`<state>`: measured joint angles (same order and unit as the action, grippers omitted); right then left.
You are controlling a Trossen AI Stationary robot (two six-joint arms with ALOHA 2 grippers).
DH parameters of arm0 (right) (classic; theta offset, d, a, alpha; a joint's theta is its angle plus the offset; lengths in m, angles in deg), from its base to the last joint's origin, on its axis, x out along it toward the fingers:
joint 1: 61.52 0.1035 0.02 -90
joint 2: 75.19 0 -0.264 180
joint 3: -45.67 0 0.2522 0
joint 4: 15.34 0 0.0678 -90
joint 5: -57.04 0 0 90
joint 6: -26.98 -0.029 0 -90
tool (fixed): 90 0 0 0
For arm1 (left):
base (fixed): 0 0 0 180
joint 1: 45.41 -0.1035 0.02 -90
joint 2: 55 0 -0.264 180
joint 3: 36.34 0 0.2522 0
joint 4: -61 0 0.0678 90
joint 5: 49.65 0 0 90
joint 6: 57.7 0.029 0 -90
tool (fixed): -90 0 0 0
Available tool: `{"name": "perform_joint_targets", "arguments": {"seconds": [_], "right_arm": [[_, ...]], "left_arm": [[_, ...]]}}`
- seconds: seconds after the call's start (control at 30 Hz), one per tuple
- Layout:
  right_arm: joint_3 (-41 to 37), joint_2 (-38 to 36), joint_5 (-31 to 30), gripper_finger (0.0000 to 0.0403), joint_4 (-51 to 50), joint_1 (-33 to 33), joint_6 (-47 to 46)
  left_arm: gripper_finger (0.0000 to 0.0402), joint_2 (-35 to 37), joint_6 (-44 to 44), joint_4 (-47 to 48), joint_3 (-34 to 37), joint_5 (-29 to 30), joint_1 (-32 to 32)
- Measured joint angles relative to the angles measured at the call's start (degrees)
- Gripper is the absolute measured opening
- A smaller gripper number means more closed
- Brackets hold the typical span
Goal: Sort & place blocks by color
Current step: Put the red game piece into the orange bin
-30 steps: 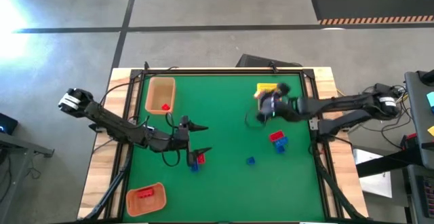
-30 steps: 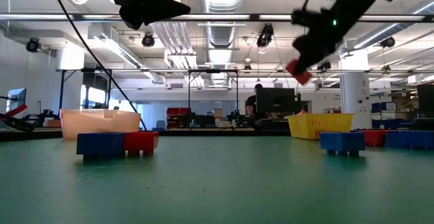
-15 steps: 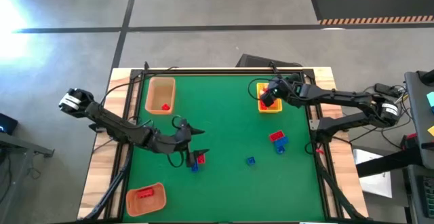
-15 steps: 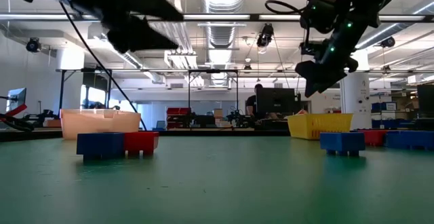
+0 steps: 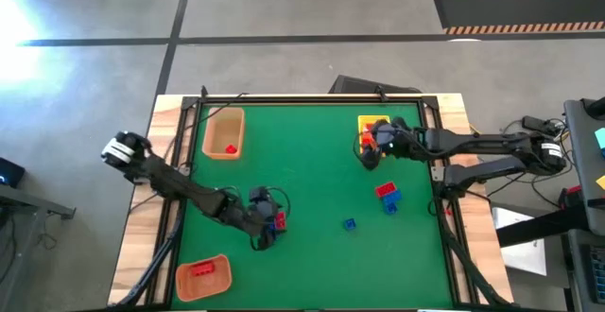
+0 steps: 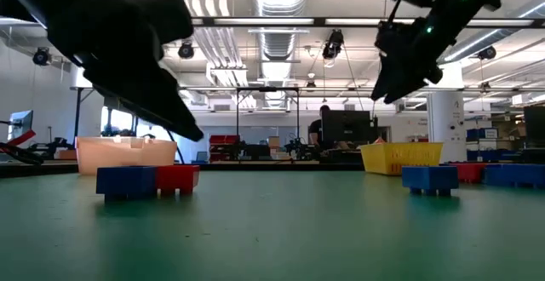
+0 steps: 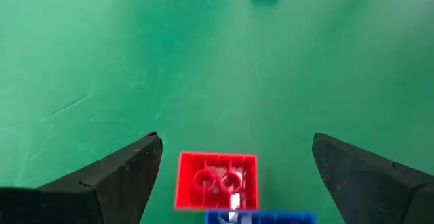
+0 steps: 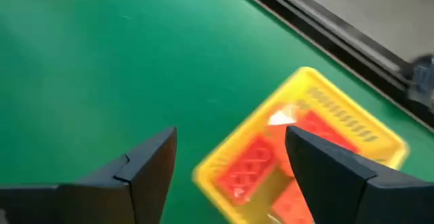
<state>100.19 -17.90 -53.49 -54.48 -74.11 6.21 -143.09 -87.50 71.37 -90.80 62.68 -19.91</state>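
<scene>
Inside yellow tray, red blocks, right pincer open above, left pincer open.

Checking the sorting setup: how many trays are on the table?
3. In the high view: a tan tray at the top left, a yellow tray at the top right, partly under an arm, and an orange tray at the bottom left. None seem hidden.

Small blue plastic brick cut off by left wrist pic's edge; yellow rectangular tray partly behind right jaws.
</scene>
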Motion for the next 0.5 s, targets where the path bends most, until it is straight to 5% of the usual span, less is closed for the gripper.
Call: {"name": "perform_joint_targets", "arguments": {"seconds": [0.33,0.5], "right_arm": [[-0.01,-2.43,-0.53,0.0257,0.42,11.77,-3.46],[-0.03,-2.0,-2.16,0.0258,0.31,14.14,-4.2]], "left_arm": [[0.0363,-7.41,0.56,20.65,-11.26,-0.37,0.0],[0.0363,-7.41,0.47,22.0,-11.47,0.23,-0.51]]}}
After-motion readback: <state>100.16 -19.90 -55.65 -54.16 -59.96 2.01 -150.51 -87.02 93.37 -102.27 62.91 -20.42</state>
